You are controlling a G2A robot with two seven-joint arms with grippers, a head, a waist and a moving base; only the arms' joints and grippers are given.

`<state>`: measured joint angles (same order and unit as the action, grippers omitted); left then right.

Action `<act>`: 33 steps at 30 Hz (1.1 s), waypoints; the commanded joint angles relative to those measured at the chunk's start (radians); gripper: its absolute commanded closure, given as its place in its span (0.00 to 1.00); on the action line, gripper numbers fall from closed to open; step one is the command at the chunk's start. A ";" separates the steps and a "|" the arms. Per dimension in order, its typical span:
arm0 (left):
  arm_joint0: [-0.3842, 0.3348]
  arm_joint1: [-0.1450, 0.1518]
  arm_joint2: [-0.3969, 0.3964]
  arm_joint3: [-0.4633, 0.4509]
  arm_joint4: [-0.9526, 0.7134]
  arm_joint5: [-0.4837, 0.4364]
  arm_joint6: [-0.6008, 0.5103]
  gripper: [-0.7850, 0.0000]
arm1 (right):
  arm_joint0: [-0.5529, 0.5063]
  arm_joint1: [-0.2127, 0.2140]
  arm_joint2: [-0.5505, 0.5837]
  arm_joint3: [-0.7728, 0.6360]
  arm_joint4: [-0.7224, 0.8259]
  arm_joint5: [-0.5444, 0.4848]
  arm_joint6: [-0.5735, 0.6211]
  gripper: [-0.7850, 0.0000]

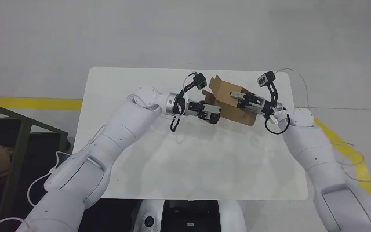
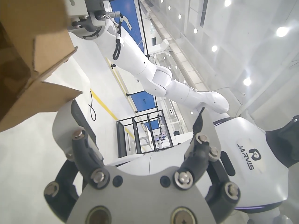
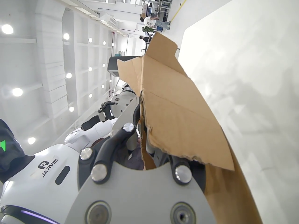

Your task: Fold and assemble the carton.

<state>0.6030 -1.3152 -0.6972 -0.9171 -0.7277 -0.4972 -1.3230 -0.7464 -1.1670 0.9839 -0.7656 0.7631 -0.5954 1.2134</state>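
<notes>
- While the brown corrugated cardboard carton (image 1: 227,94) is held by the right gripper (image 1: 244,100), it stands half-opened and tilted over the white table (image 1: 174,168). Its loose flaps stick out past that gripper's fingertips. Whether its underside rests on the table cannot be told.
- The right gripper is seen clamped on one carton wall, with the ragged cardboard edge running in between its fingers (image 3: 129,117).
- The left gripper (image 2: 137,108) is spread wide with nothing between its fingers. A free pointed flap (image 2: 58,94) lies just beside one fingertip and appears not to be touched.
- The step in hand is judged to be the folding-in of that flap.
  - The flap is best caught near its crease, not at its tip.
  - It should be pressed toward the carton's hollow while the opposite clamp is kept firm, so that the body is not twisted or collapsed.
- A second flap (image 2: 55,47) juts out just beyond the first and may be snagged if the approach is made too deep.
- The right gripper sits close across the carton, so little room is left between the two hands.
- A black cable loop (image 1: 174,123) hangs near the left wrist and should be kept clear of the cardboard.
</notes>
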 commanded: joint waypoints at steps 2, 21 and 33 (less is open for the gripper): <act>-0.007 -0.004 0.001 0.020 0.005 -0.003 0.003 0.00 | -0.001 -0.004 0.000 -0.002 -0.003 0.003 0.002 1.00; -0.025 -0.015 -0.017 0.088 0.022 -0.025 0.025 0.00 | 0.004 -0.029 -0.006 0.007 -0.027 0.009 0.017 1.00; -0.027 -0.017 -0.027 0.091 0.029 -0.023 0.023 0.00 | 0.010 -0.038 0.004 0.027 -0.039 0.011 0.022 1.00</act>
<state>0.5741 -1.3325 -0.7236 -0.8256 -0.6978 -0.5219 -1.2983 -0.7368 -1.2045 0.9864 -0.7400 0.7245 -0.5840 1.2360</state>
